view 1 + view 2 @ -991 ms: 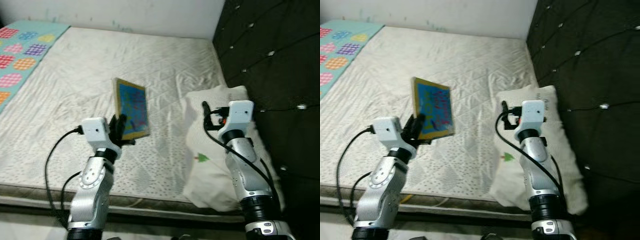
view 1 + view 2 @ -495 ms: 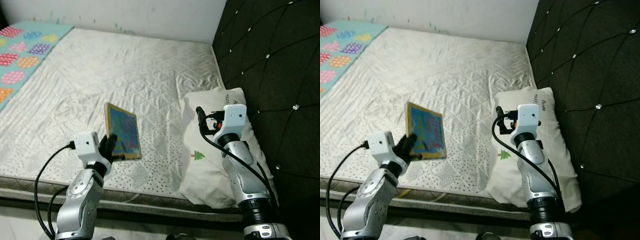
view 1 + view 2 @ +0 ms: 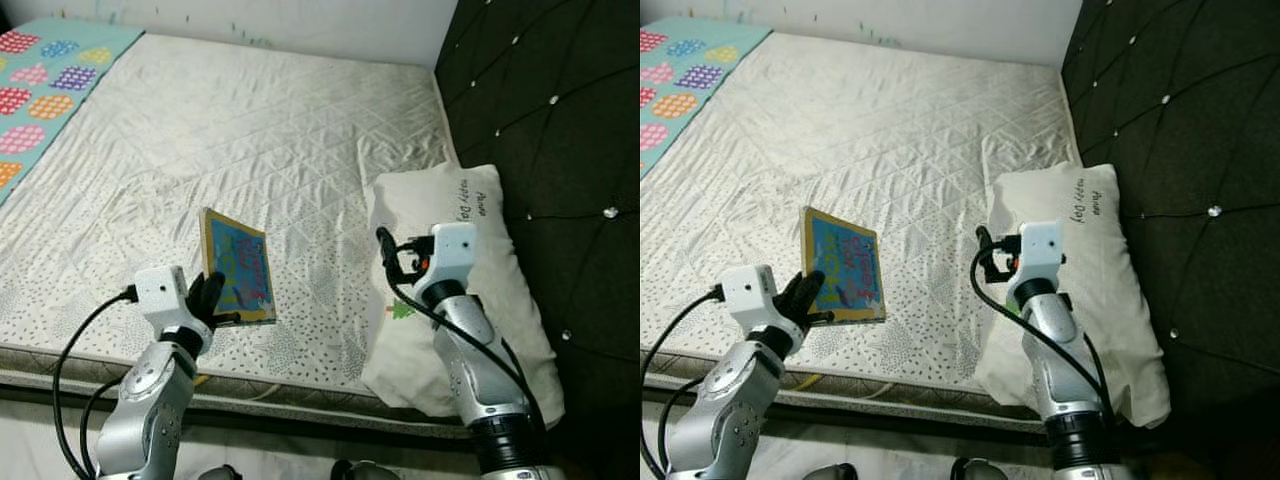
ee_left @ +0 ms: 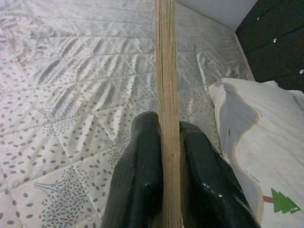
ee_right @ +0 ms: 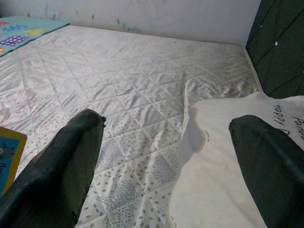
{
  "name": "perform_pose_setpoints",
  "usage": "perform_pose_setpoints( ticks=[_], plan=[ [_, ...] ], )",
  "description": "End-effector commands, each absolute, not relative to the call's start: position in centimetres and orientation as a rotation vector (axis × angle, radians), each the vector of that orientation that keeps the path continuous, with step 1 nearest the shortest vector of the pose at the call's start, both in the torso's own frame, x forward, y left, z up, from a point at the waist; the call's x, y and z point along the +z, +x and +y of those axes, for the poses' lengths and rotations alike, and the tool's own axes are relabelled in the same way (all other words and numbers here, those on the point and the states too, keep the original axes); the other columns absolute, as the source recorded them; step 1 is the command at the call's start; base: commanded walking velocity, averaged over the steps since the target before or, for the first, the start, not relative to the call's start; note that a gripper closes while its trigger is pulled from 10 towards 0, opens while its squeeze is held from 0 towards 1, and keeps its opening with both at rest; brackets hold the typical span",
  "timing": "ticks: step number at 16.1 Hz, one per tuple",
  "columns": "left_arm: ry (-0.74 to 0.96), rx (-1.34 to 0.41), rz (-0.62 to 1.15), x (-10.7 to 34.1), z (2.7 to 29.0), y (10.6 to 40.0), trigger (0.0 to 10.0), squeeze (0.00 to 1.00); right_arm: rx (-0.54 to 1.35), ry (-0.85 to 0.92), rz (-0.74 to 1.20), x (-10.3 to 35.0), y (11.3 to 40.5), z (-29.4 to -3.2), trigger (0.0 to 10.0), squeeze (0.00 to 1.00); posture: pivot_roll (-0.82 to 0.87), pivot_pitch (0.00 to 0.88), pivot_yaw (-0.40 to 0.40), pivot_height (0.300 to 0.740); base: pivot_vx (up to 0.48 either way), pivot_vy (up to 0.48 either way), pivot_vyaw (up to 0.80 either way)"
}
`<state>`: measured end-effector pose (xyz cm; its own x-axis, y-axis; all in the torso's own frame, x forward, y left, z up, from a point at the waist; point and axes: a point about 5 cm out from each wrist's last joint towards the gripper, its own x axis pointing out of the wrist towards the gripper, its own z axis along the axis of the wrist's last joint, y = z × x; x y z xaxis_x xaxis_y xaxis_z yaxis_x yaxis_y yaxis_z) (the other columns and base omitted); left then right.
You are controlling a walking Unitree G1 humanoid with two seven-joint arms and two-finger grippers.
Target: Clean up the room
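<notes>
While left gripper [image 3: 213,297] pinches it, book [image 3: 238,267] upright (blue cover, tan border).

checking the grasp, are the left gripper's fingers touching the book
Touching. In the left wrist view the left gripper has both black fingers pressed flat against either side of the book, seen edge-on, with no gap.
</notes>
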<state>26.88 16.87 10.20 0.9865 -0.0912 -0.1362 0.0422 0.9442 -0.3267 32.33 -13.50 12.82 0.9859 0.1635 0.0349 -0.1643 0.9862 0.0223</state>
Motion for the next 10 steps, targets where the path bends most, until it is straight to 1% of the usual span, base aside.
perform_pose_setpoints(
  ticks=[1, 2, 6, 10],
  plan=[
    [-0.334, -0.074, 0.119, 10.99, 16.73, 26.75, 10.0, 0.0, 0.148, 0.026, -0.032, 12.85, 32.12, -14.11, 10.0, 0.0, 0.05, 0.202, -0.056, 0.74, 0.0, 0.0, 0.0],
    [-0.334, -0.073, 0.12, 11.0, 16.68, 26.7, 10.0, 0.0, 0.145, 0.025, -0.03, 12.82, 32.06, -14.25, 10.0, 0.0, 0.05, 0.206, -0.059, 0.74, 0.0, 0.0, 0.0],
    [-0.357, -0.049, 0.111, 11.18, 16.96, 26.78, 10.0, 0.0, 0.152, 0.023, -0.026, 12.82, 32.01, -14.01, 10.0, 0.0, 0.04, 0.227, -0.066, 0.701, 0.0, 0.0, 0.0],
    [-0.364, -0.007, 0.08, 11.53, 17.22, 26.76, 10.0, 0.0, 0.162, 0.017, -0.021, 12.75, 31.92, -13.84, 10.0, 0.0, 0.04, 0.231, -0.07, 0.657, 0.0, 0.0, 0.0]
  ],
)
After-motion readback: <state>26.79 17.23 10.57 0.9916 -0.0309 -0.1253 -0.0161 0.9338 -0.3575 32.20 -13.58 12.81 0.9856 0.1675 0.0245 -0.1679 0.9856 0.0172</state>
